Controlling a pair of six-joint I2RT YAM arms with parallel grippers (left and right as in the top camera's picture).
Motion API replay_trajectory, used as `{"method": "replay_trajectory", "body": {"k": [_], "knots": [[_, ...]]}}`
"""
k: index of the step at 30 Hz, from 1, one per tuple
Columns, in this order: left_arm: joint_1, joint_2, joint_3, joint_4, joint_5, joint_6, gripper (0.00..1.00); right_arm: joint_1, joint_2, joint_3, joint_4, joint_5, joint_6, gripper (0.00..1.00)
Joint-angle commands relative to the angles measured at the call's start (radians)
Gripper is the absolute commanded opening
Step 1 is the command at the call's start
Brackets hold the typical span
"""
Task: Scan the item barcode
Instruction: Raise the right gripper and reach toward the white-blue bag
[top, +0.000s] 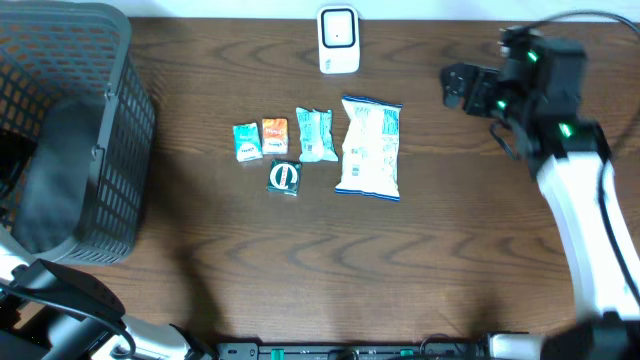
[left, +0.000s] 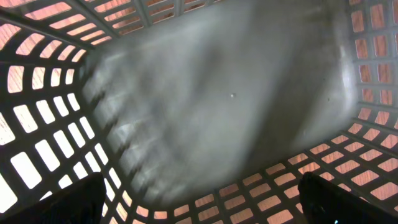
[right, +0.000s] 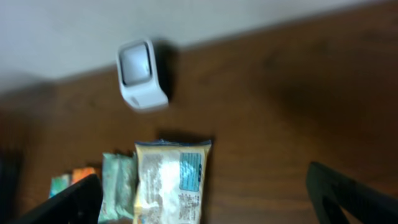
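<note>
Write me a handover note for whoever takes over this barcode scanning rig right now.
Left gripper: open, empty, inside the dark grey plastic basket.
Right gripper: open, empty, right of the white barcode scanner.
Items: white-and-blue snack bag, pale green packet, orange packet, teal packet, square dark packet, clustered before the scanner.
Done: nothing picked up.
To do: grasp one, show it to the scanner.

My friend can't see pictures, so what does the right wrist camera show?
A white barcode scanner stands on a brown wooden table. Nearer the camera lies a snack bag, with smaller packets beside it.
</note>
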Motion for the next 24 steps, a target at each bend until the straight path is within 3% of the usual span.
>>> {"method": "replay_trajectory", "body": {"k": [1,8,17,24], "knots": [[0.003,0.006,-0.002,-0.005,-0.003,-0.005,0.98,-0.004,0.149,0.062,-0.042,-0.187,-0.03,0.99],[0.003,0.006,-0.002,-0.005,-0.004,-0.005,0.98,-0.002,0.38,0.062,-0.054,-0.248,0.263,0.99],[0.003,0.006,-0.002,-0.005,-0.004,-0.005,0.98,0.073,0.534,0.062,-0.065,-0.369,0.065,0.99],[0.003,0.006,-0.002,-0.005,-0.003,-0.005,0.98,0.145,0.558,0.062,-0.061,-0.133,0.056,0.99]]}}
